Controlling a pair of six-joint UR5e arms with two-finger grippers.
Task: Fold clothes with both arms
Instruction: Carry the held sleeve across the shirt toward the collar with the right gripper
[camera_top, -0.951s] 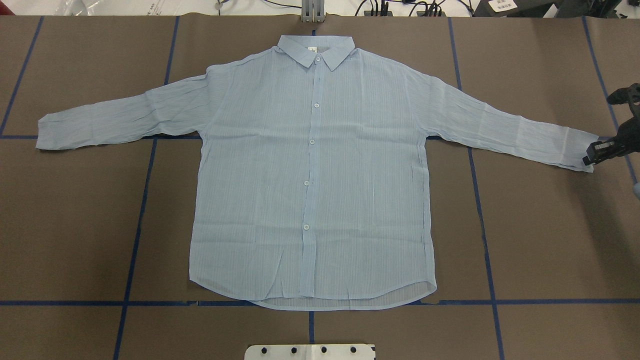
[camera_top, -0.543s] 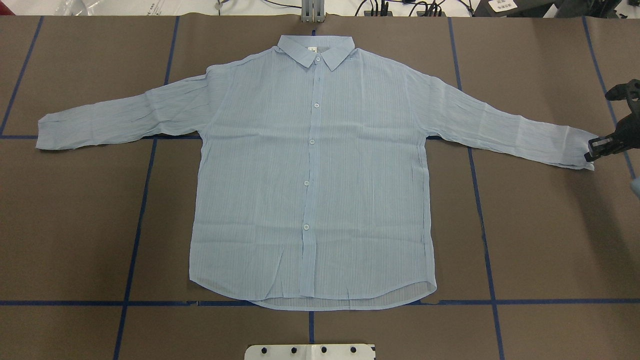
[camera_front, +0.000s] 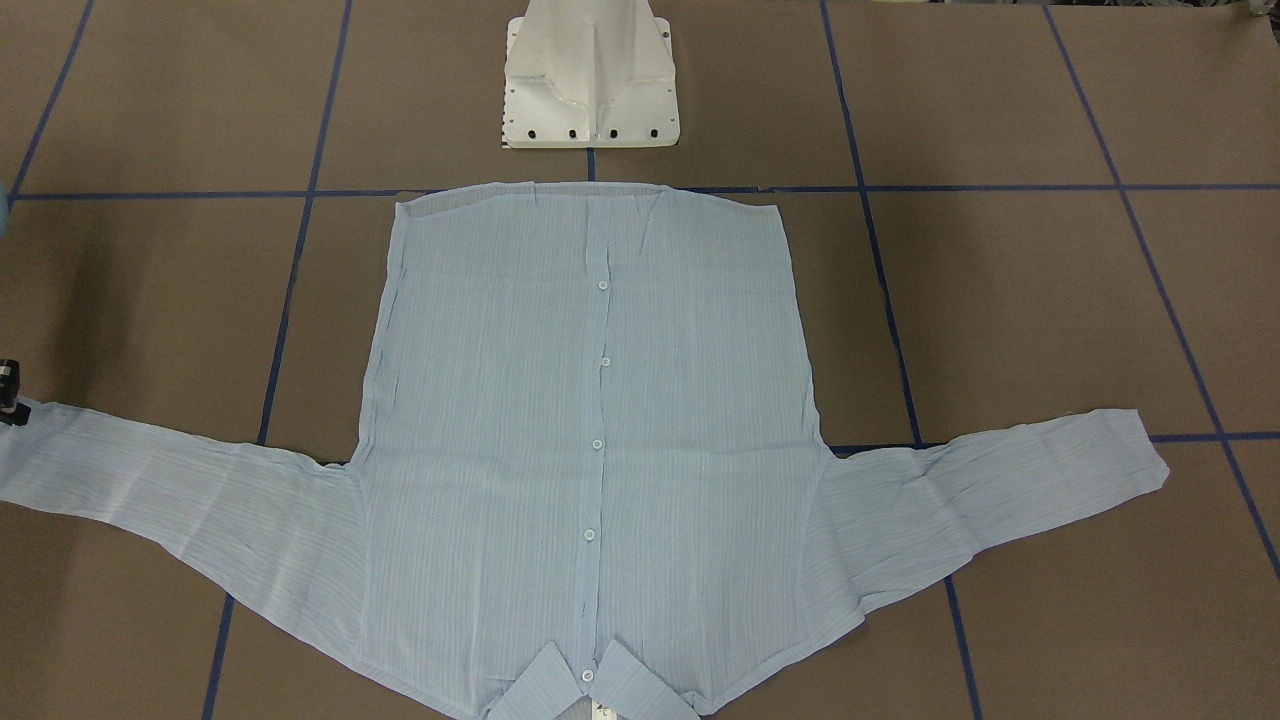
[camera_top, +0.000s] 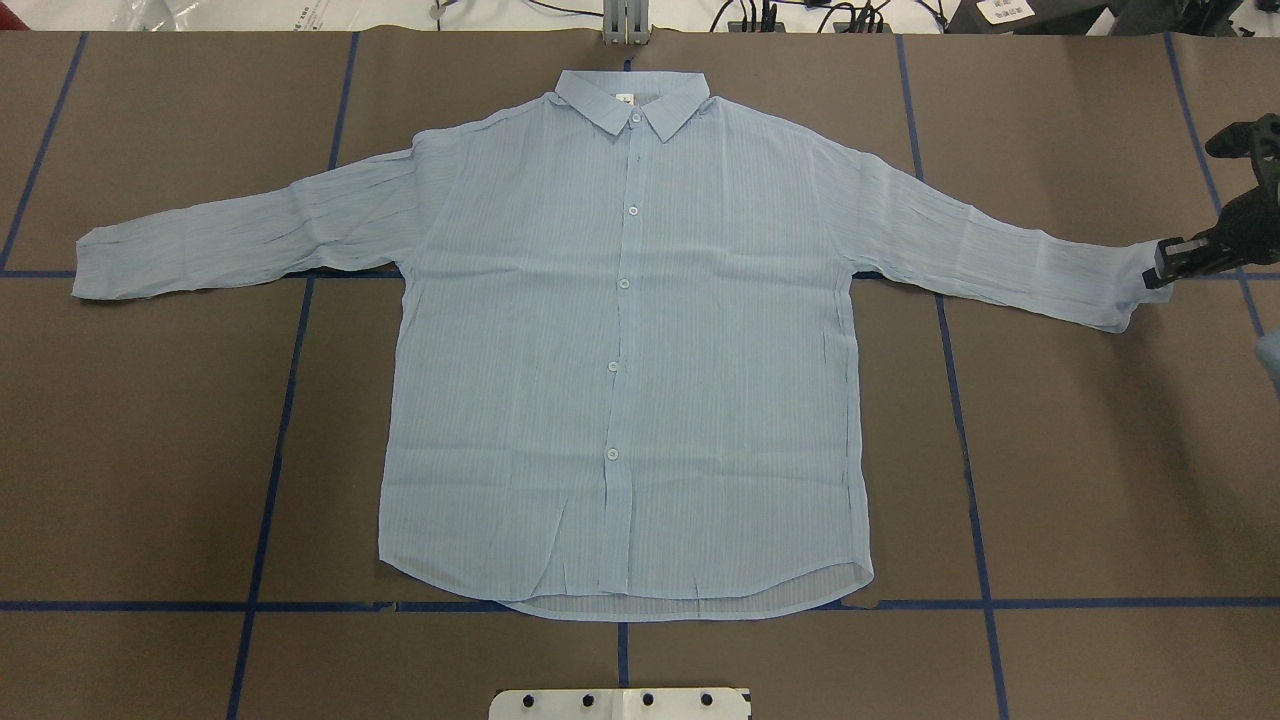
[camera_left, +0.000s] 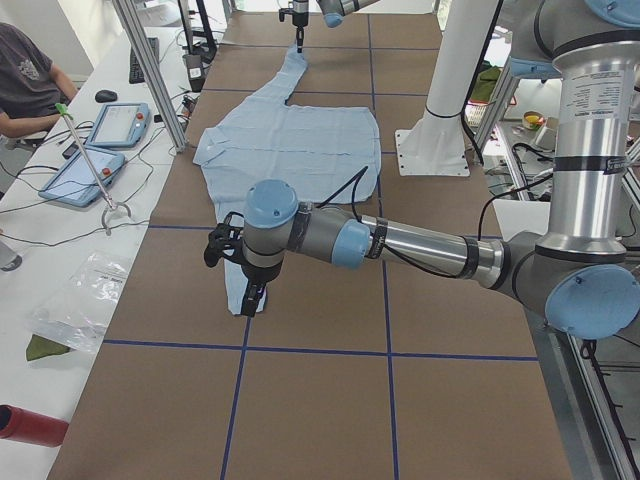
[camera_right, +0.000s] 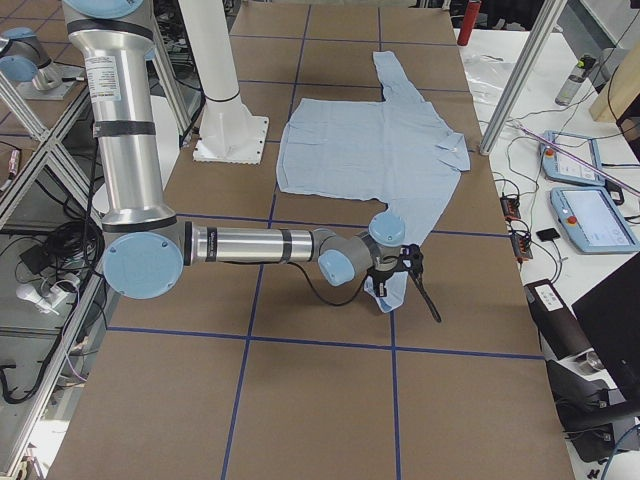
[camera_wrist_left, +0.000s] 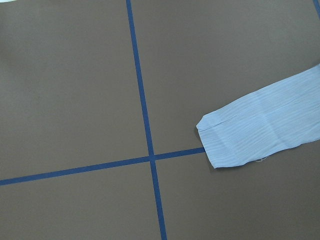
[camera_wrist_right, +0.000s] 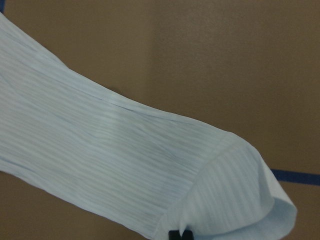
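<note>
Lifted and drawn inward since half a second ago, the right cuff (camera_top: 1135, 295) is now seen off the table, and the right gripper (camera_top: 1160, 270) is found higher and closer to the shirt's body than it was. That gripper is pressed together on the cuff's edge: in the right wrist view its dark fingertips (camera_wrist_right: 179, 234) are pinched onto the curled fabric.

The pale blue striped shirt (camera_top: 620, 350) is spread flat, buttons up, in the middle of the brown table cover (camera_top: 1100, 480). A small neck label (camera_top: 627, 99) is seen inside the collar (camera_top: 590, 100), but its print cannot be read.

The hem (camera_top: 620, 605) is laid along the blue tape line (camera_top: 1100, 603), near the white pedestal base (camera_front: 590, 80). The collar is set close to the cover's far edge. Wide bare cover is left on both sides of the body, below each sleeve.

The left cuff (camera_wrist_left: 235, 140) is lying flat, just beside a tape crossing. The left gripper (camera_left: 248, 303) is held well above that cuff, and it is spread wide.
</note>
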